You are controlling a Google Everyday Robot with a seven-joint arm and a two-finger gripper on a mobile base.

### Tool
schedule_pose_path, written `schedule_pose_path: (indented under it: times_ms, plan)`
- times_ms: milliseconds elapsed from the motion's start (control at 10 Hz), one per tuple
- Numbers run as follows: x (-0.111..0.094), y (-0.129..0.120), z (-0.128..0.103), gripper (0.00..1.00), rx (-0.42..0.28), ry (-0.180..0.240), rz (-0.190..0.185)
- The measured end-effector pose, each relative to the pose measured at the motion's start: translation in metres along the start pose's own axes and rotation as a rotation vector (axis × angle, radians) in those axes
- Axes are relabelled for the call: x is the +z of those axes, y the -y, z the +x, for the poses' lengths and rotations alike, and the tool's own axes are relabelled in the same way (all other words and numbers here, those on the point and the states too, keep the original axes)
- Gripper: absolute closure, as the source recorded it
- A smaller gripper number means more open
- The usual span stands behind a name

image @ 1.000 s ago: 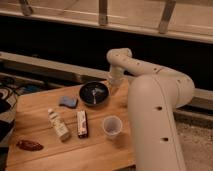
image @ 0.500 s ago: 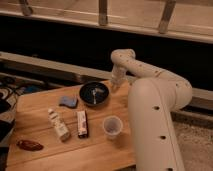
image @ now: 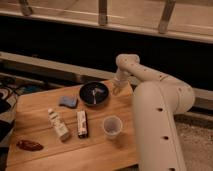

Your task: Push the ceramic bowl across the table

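Observation:
The ceramic bowl [image: 94, 93] is round, black and glossy with pale streaks inside. It sits at the far middle of the light-brown wooden table [image: 45, 147]. My white arm curves in from the right and reaches down at the table's far right edge. My gripper [image: 117, 89] hangs just right of the bowl's rim, close to it; I cannot tell if it touches.
A translucent plastic cup [image: 112, 126] stands near the arm's base. A blue sponge [image: 68, 102] lies left of the bowl. A white bottle [image: 58, 125] and a white and black box lie mid-table. A dark red item [image: 29, 145] lies front left. A dark wall runs behind.
My gripper has shifted slightly to the right and away from the bowl's rim. The bowl and the other things have not visibly moved.

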Motion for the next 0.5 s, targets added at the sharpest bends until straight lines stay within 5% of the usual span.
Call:
schedule_pose_path:
  times_ms: [400,500]
  plan:
    - [0.022,-0.008,0.004,1.0,-0.012,-0.036,-0.079]
    - [0.019,-0.013,0.006,1.0,-0.029,-0.043,-0.062]
